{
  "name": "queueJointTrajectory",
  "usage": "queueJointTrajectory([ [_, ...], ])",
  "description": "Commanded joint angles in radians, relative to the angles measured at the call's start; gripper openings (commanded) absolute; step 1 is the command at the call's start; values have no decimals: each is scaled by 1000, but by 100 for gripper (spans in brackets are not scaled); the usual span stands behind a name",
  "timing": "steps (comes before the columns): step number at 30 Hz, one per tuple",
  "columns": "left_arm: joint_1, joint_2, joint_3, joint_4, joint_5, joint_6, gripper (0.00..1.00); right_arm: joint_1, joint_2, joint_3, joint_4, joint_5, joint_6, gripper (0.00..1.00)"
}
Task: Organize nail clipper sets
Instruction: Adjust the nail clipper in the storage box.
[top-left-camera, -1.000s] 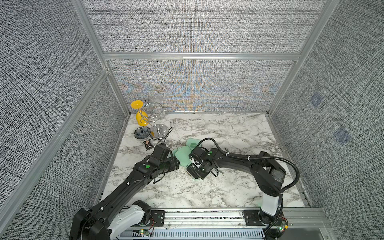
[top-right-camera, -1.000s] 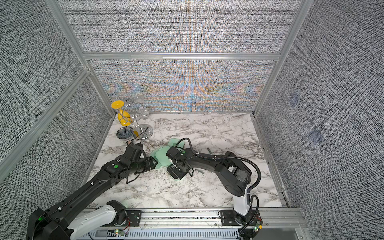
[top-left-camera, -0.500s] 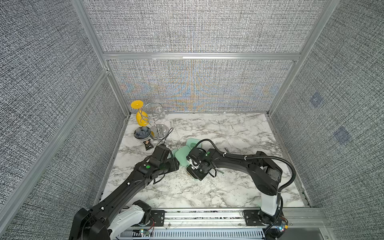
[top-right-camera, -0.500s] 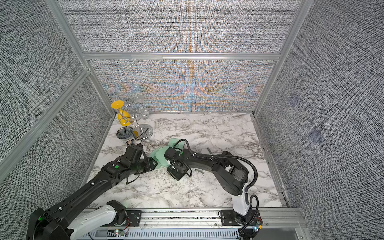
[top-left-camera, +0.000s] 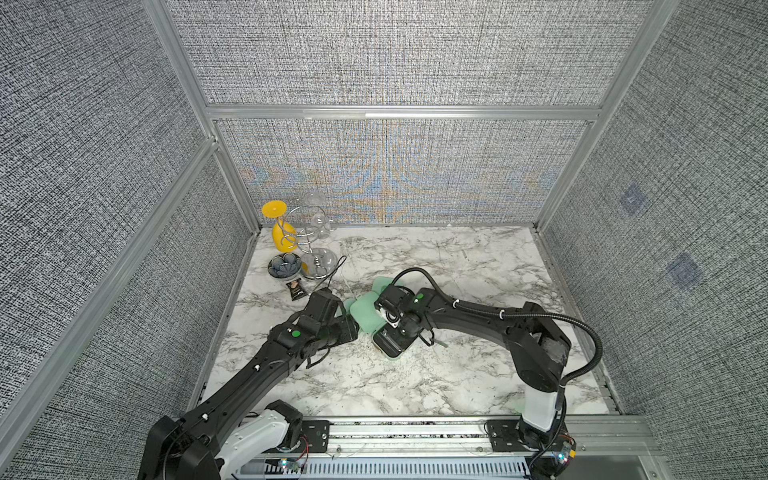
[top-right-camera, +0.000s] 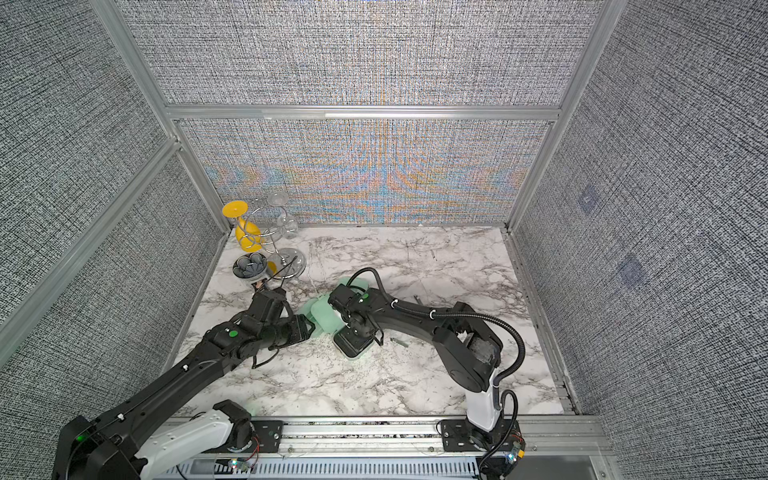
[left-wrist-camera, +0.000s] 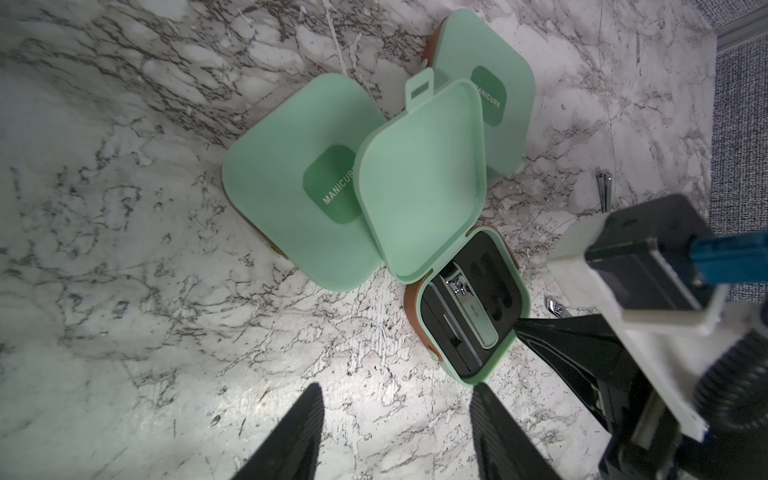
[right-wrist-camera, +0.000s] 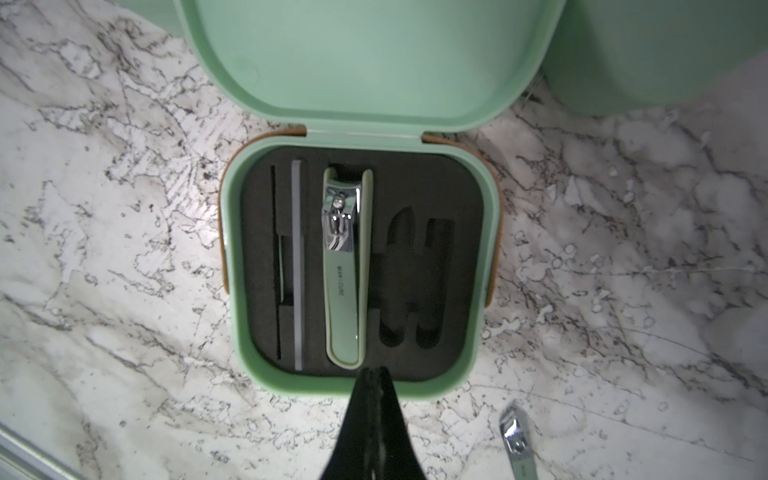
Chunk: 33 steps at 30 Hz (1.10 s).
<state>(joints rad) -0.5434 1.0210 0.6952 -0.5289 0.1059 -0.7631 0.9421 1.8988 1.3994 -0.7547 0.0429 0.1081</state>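
Observation:
Three mint-green nail clipper cases cluster mid-table. Two are closed (left-wrist-camera: 299, 183) (left-wrist-camera: 498, 83). The third stands open (right-wrist-camera: 361, 386) (top-left-camera: 390, 351) (top-right-camera: 351, 351), lid (left-wrist-camera: 419, 174) raised. Its black foam holds a green clipper (right-wrist-camera: 345, 266) and a grey file (right-wrist-camera: 296, 266); two slots beside them are bare. My right gripper (right-wrist-camera: 374, 372) (top-left-camera: 392, 334) is shut, empty, its tips over the open case's near rim. My left gripper (left-wrist-camera: 397, 395) (top-left-camera: 351, 326) is open above bare marble just beside that case. Loose metal tools (right-wrist-camera: 517, 436) (left-wrist-camera: 602, 187) (top-right-camera: 401, 340) lie on the table near the right arm.
At the back left stand a yellow glass (top-left-camera: 282, 237), a wire spiral rack (top-left-camera: 316, 257), a dark flower-shaped dish (top-left-camera: 284, 266) and a small black packet (top-left-camera: 296, 289). Grey walls close in three sides; a metal rail (top-left-camera: 415, 428) runs along the front.
The right arm has shifted slightly over the open case. The left arm has stayed put, and neither gripper's opening has changed.

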Motion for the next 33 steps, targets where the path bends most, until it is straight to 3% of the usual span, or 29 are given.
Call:
queueJointTrajectory([
  [1, -1, -5, -3, 8, 0, 4, 59, -6, 17, 7, -20, 8, 3, 3],
  [16, 0, 13, 3, 16, 2, 5, 59, -5, 48, -18, 20, -70, 45, 2],
  [20, 0, 15, 4, 20, 4, 5, 59, -5, 46, -30, 23, -64, 51, 8],
  [33, -1, 13, 6, 18, 4, 5, 59, -5, 75, -16, 20, -43, 57, 8],
])
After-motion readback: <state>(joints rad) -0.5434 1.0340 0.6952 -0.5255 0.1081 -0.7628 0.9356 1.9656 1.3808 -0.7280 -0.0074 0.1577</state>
